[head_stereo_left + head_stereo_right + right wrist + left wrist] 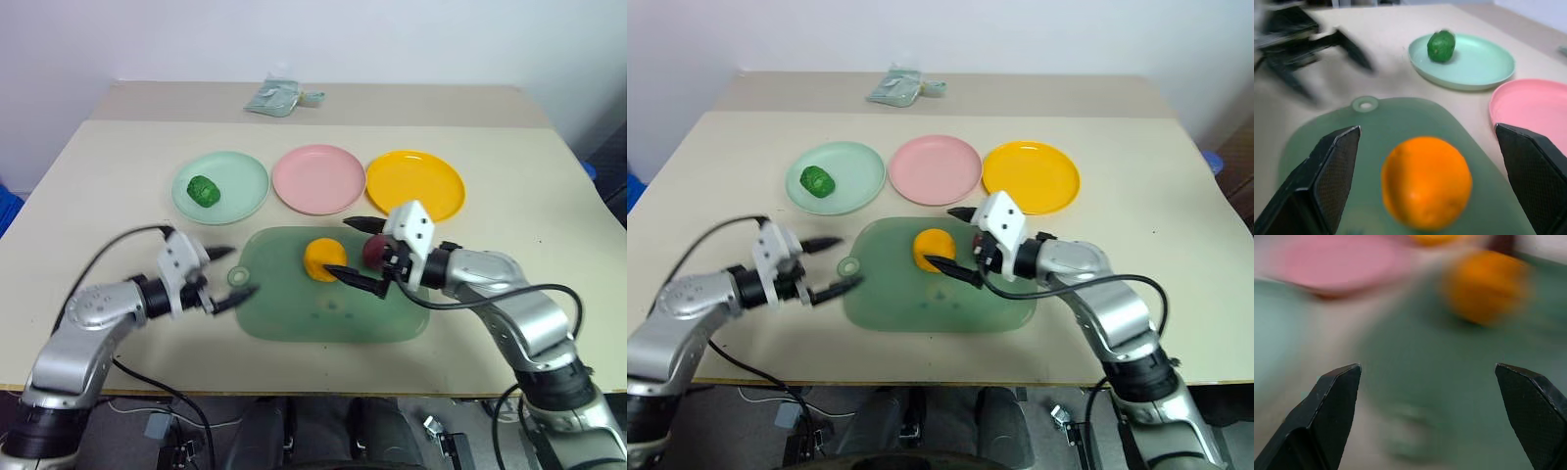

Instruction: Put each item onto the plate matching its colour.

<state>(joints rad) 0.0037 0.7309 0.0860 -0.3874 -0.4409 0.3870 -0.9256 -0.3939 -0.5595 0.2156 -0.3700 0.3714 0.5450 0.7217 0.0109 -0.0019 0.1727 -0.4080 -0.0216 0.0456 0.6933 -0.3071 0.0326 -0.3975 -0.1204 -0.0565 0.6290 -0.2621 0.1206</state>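
A matt beige table (98, 166) carries three smooth plastic plates with a soft sheen, mint green (245, 186), pink (318, 179) and yellow-orange (415, 184), beside a translucent green mat (294, 313) of dull, pliable-looking plastic. The bumpy dark green lump (204, 190) looks rough, the orange ball (1426, 182) smooth and faintly pitted. The right tool's (1430, 147) black fingers (1332, 166) show a fine matt texture.

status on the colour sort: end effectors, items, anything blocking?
Left end effector open, empty. Right end effector open, framing orange ball on mat. Green lump on mint plate. Nothing blocking.
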